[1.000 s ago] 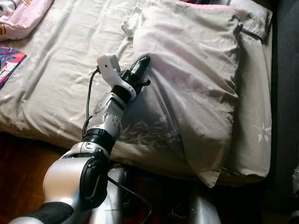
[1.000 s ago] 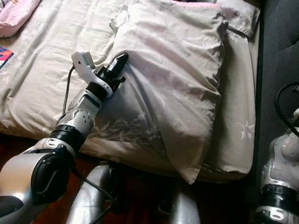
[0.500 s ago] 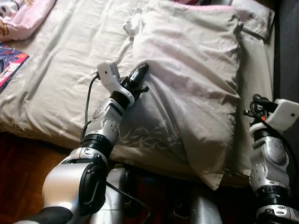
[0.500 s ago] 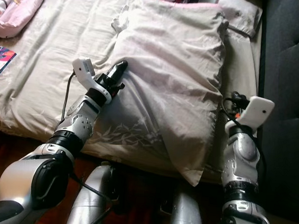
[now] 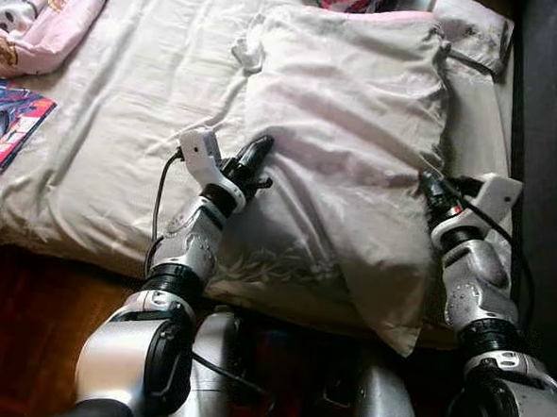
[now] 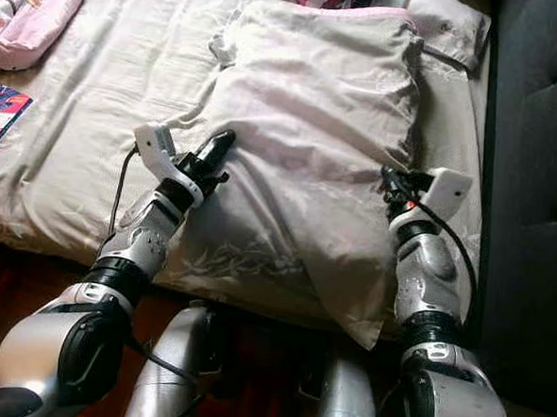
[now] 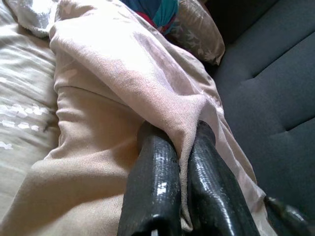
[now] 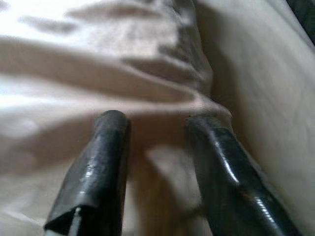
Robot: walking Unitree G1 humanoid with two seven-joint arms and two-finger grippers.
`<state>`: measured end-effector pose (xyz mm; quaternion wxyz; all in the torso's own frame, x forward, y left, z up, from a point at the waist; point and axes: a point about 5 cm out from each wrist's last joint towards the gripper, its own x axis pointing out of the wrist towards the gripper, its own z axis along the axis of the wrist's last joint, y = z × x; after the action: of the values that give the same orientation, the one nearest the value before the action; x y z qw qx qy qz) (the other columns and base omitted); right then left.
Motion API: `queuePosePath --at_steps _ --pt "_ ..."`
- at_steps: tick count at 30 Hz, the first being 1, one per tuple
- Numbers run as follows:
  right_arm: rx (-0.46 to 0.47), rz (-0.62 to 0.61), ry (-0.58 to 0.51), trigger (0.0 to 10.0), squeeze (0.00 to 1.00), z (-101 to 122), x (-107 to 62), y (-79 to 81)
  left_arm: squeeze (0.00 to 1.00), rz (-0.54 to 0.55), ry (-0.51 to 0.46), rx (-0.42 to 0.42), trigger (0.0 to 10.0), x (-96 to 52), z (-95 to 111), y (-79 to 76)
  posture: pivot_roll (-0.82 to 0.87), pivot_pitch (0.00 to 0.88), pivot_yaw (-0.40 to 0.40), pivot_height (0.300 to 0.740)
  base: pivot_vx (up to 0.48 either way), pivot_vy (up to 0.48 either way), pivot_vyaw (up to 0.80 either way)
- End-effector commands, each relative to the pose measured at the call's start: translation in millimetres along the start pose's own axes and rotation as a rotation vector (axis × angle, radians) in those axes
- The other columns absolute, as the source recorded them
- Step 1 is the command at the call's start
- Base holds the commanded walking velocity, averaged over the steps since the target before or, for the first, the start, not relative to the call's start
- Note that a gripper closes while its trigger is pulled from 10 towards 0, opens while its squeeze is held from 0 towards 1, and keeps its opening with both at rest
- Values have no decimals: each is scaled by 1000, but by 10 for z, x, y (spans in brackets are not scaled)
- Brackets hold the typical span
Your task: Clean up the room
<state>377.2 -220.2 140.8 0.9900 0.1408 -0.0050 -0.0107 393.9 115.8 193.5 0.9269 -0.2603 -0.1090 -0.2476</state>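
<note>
Beige bed [image 5: 103,132] carries the pillow [image 5: 348,147], lying between both pincers. Left pincer [image 7: 179,162] pinches a fold at its edge; right pincer [image 8: 152,132] stands wide against the opposite edge. Next, I judge: close right, then lift together.

a large, rumpled pale beige pillow [image 5: 349,137] lies flat on the bed, one corner overhanging the near edge.
</note>
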Motion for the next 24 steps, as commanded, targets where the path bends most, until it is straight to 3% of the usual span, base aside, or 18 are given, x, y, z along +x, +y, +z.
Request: queuePosePath --at_steps 1,3,4,5,6,13,14,15,16,17,21,24 --pt "4 -53 54 10000 1000 -117 -45 -91 0 -17 34 9 10000 -53 -78 -3 96 397 37 641 0 0 0" --pt "7 -70 63 10000 1000 -132 -46 -102 0 -16 38 11 10000 -65 -82 6 96 398 37 641 0 0 0" --pt "15 -62 65 10000 871 -139 -45 -95 0 -16 40 14 10000 -71 -83 9 97 401 39 641 0 0 0" --pt "21 -56 67 10000 871 -143 -45 -91 0 -16 42 15 10000 -75 -85 10 98 402 39 641 0 0 0" --pt "9 -53 74 10000 0 -152 -44 -88 0 -15 43 17 10000 -81 -85 14 101 403 40 641 0 0 0" --pt "16 -77 94 10000 0 -171 -44 -122 0 -15 49 21 10000 -105 -88 16 107 408 43 641 0 0 0" --pt "36 -80 96 10000 0 -175 -43 -125 0 -15 51 22 10000 -108 -90 15 107 408 43 641 0 0 0" --pt "141 -75 118 10000 0 -209 -43 -120 0 -15 56 24 10000 -117 -100 16 110 410 44 641 0 0 0" --pt "141 -75 118 10000 0 -209 -43 -120 0 -15 56 24 10000 -117 -100 16 110 410 44 641 0 0 0" --pt "203 -64 129 10000 0 -233 -44 -109 0 -15 58 24 10000 -126 -104 16 112 412 44 641 0 0 0" --pt "205 -68 182 10000 0 -321 -71 -110 0 -16 59 25 10000 -145 -103 21 119 415 46 641 0 0 0" --pt "267 -39 224 10000 0 -419 -95 -60 0 -15 63 27 10000 -166 -102 25 126 419 48 641 0 0 0"
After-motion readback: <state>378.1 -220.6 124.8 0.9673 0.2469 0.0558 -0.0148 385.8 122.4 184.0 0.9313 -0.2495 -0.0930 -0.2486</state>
